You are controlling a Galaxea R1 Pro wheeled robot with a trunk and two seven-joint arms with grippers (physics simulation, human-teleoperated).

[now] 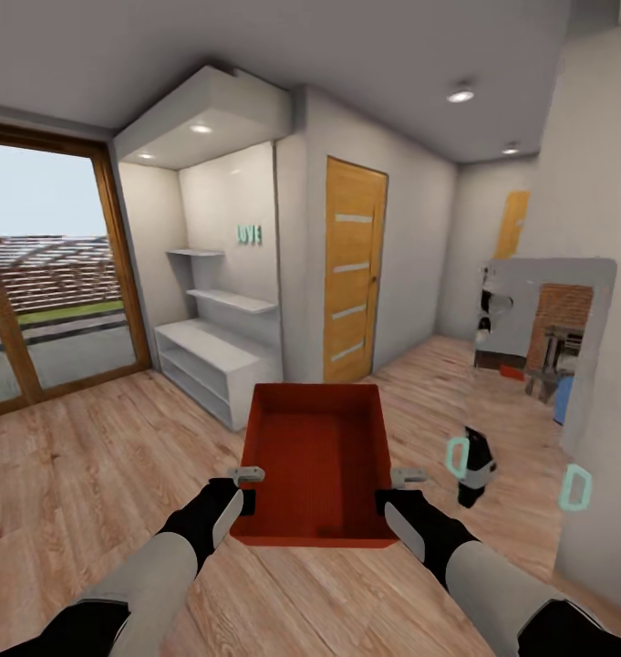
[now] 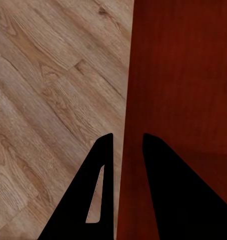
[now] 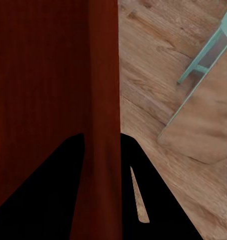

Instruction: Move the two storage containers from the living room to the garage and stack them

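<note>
We stood on light wood planks (image 1: 91, 456), facing an orange door (image 1: 354, 269). The storage container (image 1: 319, 456) hung between us, left gripper (image 2: 122, 145) and right gripper (image 3: 101, 137) each clamped on a side wall. We judged steady, level carrying best.
</note>
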